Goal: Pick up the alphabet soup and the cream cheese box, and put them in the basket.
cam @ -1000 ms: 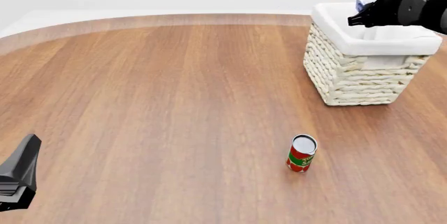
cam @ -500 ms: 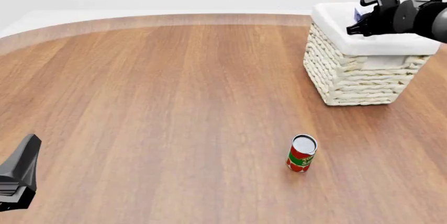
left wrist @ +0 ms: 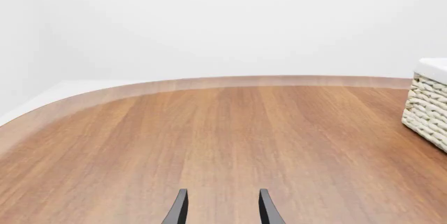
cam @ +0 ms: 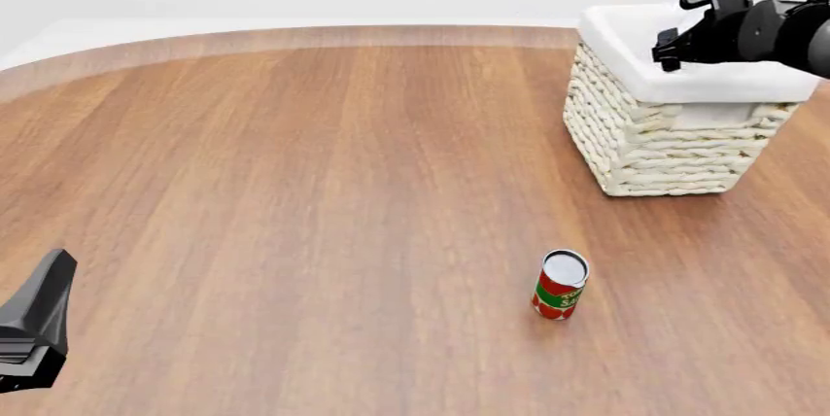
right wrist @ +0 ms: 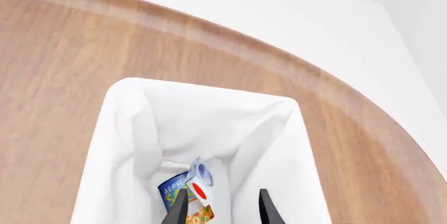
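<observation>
Since half a second ago the black right gripper has moved slightly rightward over the large square cream wicker basket with a white cloth liner, and the blue and white scrap seen beside it then no longer shows in the front view. The right gripper hangs above the basket's opening, its two dark fingers parted with nothing between them. Below, inside the basket, the tiny flat white and blue cream cheese box with a red patch lies tilted against the small can of alphabet soup with its blue, white and orange label; the can's long axis cannot be told. The black left gripper rests low at the near left of the brown wooden table, fingers apart and empty. A red and green can with a silver top stands upright on the table, well apart from the basket.
</observation>
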Robot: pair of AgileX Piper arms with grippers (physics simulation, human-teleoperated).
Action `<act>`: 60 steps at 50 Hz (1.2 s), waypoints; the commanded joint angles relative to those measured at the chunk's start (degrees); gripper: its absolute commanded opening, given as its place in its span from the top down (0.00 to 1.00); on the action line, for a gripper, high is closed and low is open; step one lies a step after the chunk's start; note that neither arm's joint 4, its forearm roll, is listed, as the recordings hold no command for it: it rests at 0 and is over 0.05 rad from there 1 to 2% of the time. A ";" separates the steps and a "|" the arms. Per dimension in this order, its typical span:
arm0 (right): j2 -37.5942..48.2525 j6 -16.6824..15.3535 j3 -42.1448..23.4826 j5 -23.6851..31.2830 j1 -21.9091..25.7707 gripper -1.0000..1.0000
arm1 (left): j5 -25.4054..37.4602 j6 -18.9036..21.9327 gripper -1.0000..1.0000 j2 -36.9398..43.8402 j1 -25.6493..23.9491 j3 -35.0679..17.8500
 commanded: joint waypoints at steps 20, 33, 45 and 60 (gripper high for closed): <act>-2.15 2.35 0.75 -0.76 -0.39 0.00 | 0.00 0.00 0.00 0.00 0.00 0.00; -6.07 4.04 2.71 -1.19 0.42 0.00 | 0.00 0.00 0.00 0.00 0.00 0.00; -10.38 4.78 6.67 -2.55 1.00 0.00 | 0.00 0.00 0.00 0.00 0.00 0.00; -17.40 6.24 13.14 -5.00 1.23 0.00 | 0.00 0.00 0.00 0.00 0.00 0.00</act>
